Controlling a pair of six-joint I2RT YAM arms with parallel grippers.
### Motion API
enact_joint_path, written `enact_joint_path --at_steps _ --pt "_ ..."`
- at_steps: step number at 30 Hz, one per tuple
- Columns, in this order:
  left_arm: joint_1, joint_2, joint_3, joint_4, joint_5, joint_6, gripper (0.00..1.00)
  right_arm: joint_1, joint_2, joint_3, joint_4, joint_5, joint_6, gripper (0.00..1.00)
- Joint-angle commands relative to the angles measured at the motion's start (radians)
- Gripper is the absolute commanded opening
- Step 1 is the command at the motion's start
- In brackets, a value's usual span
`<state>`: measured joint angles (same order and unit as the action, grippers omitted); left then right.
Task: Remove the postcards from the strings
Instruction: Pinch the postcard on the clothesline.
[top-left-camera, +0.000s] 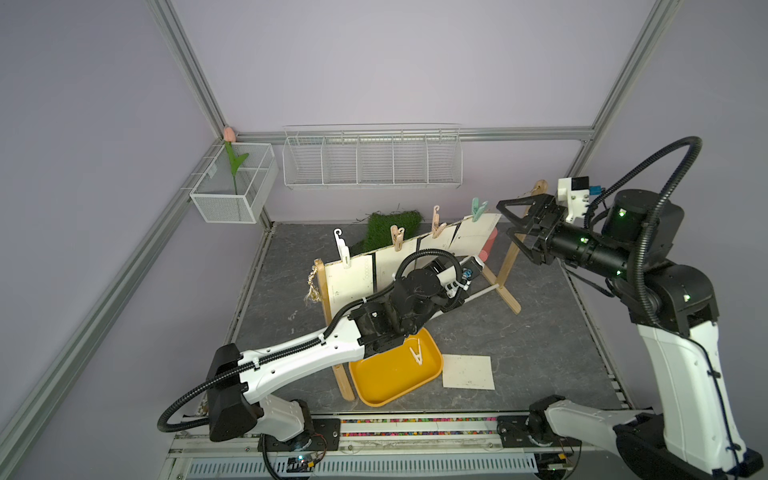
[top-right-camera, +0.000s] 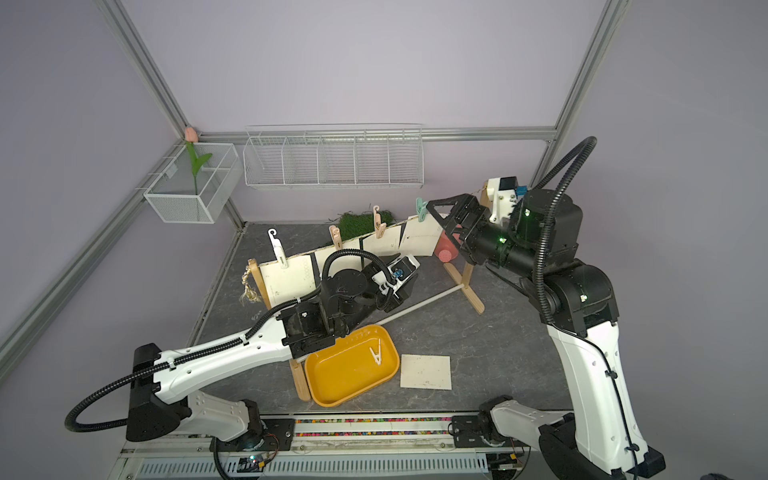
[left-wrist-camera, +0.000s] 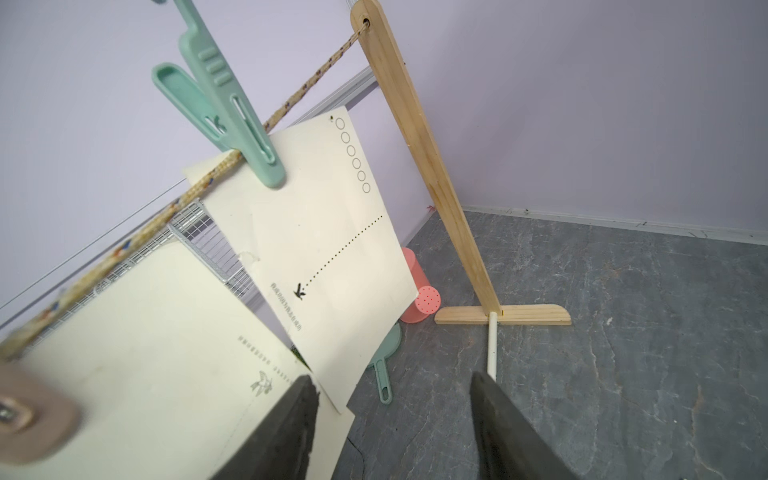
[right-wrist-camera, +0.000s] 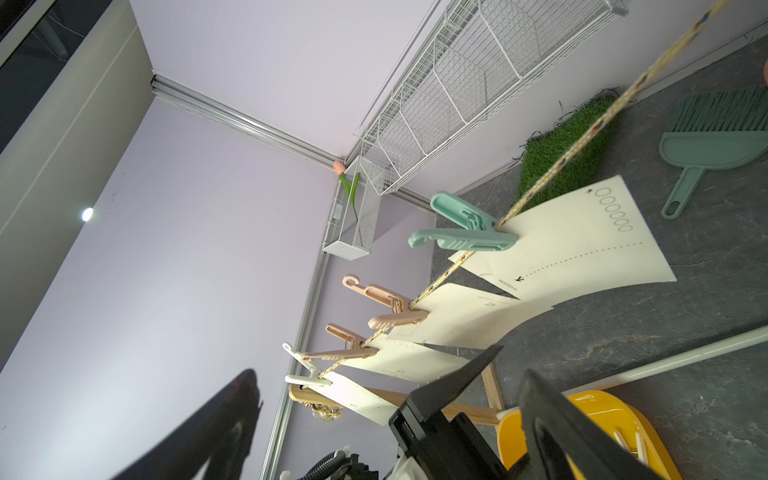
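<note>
Now | right gripper (top-left-camera: 503, 219) is hovering wide open near the teal peg (top-left-camera: 478, 210), nearer arm | left gripper (left-wrist-camera: 390, 374) is sitting below, fingers (left-wrist-camera: 286, 424) apart and empty, by lower corner of end card (left-wrist-camera: 324, 232) | four thin, curling cream cards (top-left-camera: 349, 282) are hanging along twisted rope (left-wrist-camera: 166, 216); fifth card (top-left-camera: 468, 371) is lying flat on table (top-left-camera: 540, 332)

Soft, even light is filling the scene, casting faint shadows. The nearest tan clothespin (left-wrist-camera: 29, 415) is showing blurred.

Yellow tray (top-left-camera: 386, 376) with a white clothespin (top-left-camera: 417, 356) inside; grass mat (top-left-camera: 392, 226), wire shelf (top-left-camera: 372, 160) farther back.
</note>
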<state>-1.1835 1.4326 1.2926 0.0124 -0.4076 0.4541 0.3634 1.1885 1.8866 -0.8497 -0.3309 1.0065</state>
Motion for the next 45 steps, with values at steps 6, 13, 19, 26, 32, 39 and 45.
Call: enact_joint_path --at_steps 6,13,19,26,32,39,45 --pt "0.066 0.051 0.062 -0.015 0.031 -0.048 0.66 -0.004 -0.033 -0.024 0.02 0.0 -0.02 0.97" --pt "0.08 0.099 0.089 -0.018 0.025 -0.043 0.67 -0.005 -0.057 -0.049 0.036 0.006 -0.046 0.96" --pt "0.099 0.139 0.119 -0.014 0.036 -0.072 0.68 -0.004 -0.072 -0.073 0.057 0.003 -0.057 0.95" --pt "0.104 0.176 0.136 0.012 0.035 -0.06 0.67 -0.004 -0.084 -0.078 0.063 0.007 -0.071 0.95" --pt "0.105 0.175 0.127 0.034 0.049 -0.046 0.53 -0.006 -0.084 -0.072 0.048 0.015 -0.083 0.95" --pt "0.112 0.137 0.082 0.069 0.031 -0.061 0.54 -0.006 -0.084 -0.067 0.037 0.021 -0.083 0.94" --pt "0.159 0.089 0.059 0.072 0.128 -0.131 0.54 -0.007 -0.108 -0.104 0.055 0.034 -0.085 0.94"
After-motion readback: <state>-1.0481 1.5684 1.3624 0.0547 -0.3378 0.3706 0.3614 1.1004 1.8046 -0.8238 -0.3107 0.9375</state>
